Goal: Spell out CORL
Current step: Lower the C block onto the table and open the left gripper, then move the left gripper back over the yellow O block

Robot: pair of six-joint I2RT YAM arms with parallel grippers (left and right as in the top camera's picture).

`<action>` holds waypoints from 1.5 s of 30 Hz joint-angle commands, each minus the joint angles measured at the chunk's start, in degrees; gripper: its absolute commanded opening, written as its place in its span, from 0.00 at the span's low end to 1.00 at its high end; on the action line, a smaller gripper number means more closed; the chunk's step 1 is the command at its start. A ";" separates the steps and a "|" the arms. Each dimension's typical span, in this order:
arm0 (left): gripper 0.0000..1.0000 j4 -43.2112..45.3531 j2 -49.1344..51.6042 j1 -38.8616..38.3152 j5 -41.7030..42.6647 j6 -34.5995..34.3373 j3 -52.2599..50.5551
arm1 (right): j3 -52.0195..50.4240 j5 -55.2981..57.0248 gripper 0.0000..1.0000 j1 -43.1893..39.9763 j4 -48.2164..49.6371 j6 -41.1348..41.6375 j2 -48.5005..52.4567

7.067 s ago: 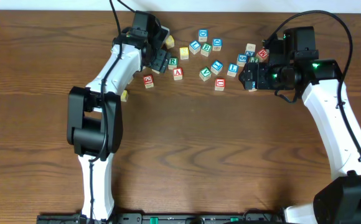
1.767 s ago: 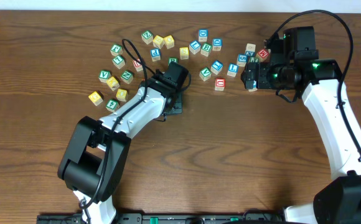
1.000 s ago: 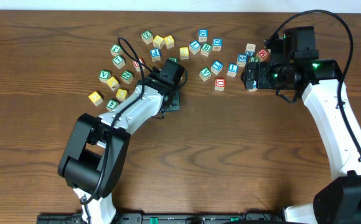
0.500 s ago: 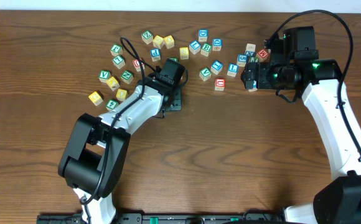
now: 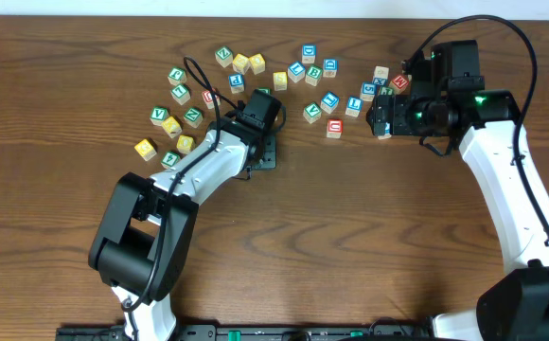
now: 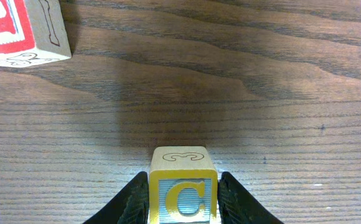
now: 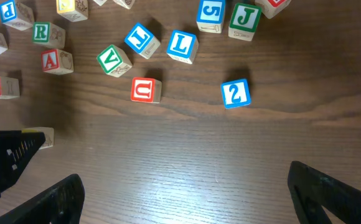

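Observation:
My left gripper [image 5: 266, 153] is shut on a yellow cube with a C on its face [image 6: 183, 188], held low at the table just in front of the scattered cubes. The green R cube [image 7: 41, 32] and the blue L cube [image 7: 182, 45] lie loose among the cubes. The L cube also shows in the overhead view [image 5: 354, 104]. Several yellow cubes, such as one at the back [image 5: 279, 80], have letters too faint to read. My right gripper [image 7: 187, 193] is open and empty above bare wood, at the right end of the cubes [image 5: 380, 116].
Loose cubes stretch across the back of the table: a green V [image 7: 113, 60], a red U [image 7: 145, 90], a blue 2 [image 7: 236, 93] and a red A [image 7: 56, 61]. A red-lettered cube [image 6: 18, 31] lies just ahead and left of my left gripper. A green and yellow group [image 5: 171, 126] lies at the left.
My left arm came forward from the back row of cubes to the wood in front of them and has hardly moved in the last second. The right arm has not moved.

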 commanded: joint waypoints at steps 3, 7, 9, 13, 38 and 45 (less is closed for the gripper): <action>0.42 0.13 1.01 0.39 0.09 1.62 -0.13 | 1.20 0.04 0.99 0.50 -0.04 0.68 0.09; 0.49 0.00 0.24 1.22 0.11 2.86 0.59 | 1.20 0.02 0.99 0.50 -0.04 0.68 0.09; 0.49 0.00 -0.63 1.40 0.11 4.22 0.74 | 1.20 0.02 0.99 0.50 -0.04 0.68 0.09; 0.49 -0.63 -3.41 2.25 0.09 5.55 1.79 | 1.20 0.04 0.99 0.50 -0.02 0.68 0.09; 0.49 -6.23 -10.67 23.67 0.35 17.94 2.10 | 1.20 0.02 0.99 0.50 -0.04 0.68 0.09; 0.49 -5.97 -4.92 23.65 0.35 21.64 2.12 | 1.20 0.02 0.99 0.50 -0.02 0.68 0.09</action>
